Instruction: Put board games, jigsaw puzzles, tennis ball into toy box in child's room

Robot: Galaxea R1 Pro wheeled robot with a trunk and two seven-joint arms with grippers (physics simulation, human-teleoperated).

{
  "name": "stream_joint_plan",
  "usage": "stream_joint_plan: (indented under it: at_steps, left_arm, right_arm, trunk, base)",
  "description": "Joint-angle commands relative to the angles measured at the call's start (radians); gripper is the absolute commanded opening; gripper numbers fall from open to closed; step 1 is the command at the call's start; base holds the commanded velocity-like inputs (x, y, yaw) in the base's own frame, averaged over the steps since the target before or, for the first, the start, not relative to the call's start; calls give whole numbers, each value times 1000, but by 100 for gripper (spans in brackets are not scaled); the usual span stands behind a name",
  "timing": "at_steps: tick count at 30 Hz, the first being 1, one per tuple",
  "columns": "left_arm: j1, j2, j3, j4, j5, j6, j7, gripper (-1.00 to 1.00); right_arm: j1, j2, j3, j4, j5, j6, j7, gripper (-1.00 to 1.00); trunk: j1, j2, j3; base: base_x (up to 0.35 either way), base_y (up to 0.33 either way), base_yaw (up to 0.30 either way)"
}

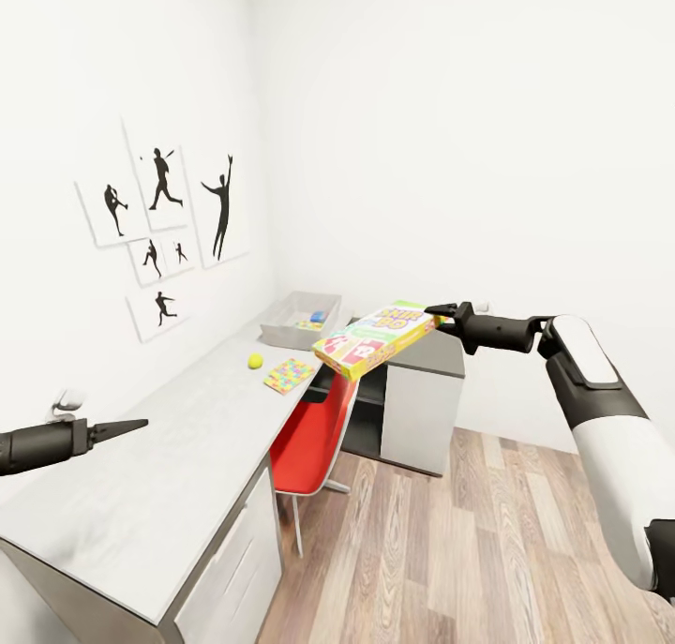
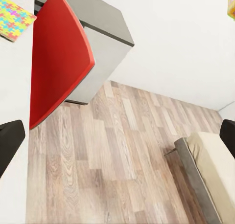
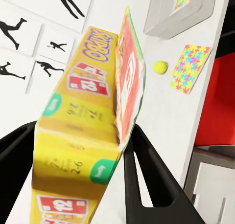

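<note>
One board game (image 1: 379, 337) is in our grasp: the yellow, red and white SKIP-BO box, clamped at one end by our right end effector (image 1: 439, 313) and held in the air above the red chair (image 1: 309, 438), tilted, near the far end of the counter (image 1: 141, 494). From the right wrist, the box (image 3: 93, 121) sits between both dark fingers (image 3: 142, 180), which press against its sides.

On the counter we count one tennis ball (image 1: 255, 361) and, just beside it, one jigsaw puzzle (image 1: 289, 376) lying flat; the two are apart, not touching. Farther along stands one toy box (image 1: 286, 321), holding something blue (image 1: 319, 316) and one colourful patterned square (image 1: 308, 324), which looks like the second puzzle.

Our left end effector (image 1: 127, 426) hovers over the near counter, holding nothing; its fingers look pressed together to a point in the head view, while the left wrist shows dark tips at opposite edges, so we cannot tell its opening. That wrist also sees one corner of the bed (image 2: 210, 170) on the wooden floor (image 2: 122, 160).
</note>
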Motion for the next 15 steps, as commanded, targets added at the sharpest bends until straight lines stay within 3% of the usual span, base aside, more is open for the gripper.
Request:
stream_joint_plan:
  at_steps: [1, 8, 15]
  left_arm:
    - [-1, 0, 0, -1, 1, 10, -2, 100]
    - [-2, -5, -3, -7, -2, 10, -1, 100]
    - [-2, -11, -5, -7, -3, 10, 0, 100]
  right_arm:
    - [0, 0, 0, -1, -11, 0, -10, -100]
    - [9, 1, -9, -2, -10, 0, 6, -100]
    - [9, 1, -8, -1, -2, 0, 8, -100]
  trunk:
    - [-3, 5, 1]
    - [-15, 26, 10]
    - [-15, 26, 10]
  base:
    - [0, 0, 0]
    - [18, -22, 0]
    - [183, -214, 0]
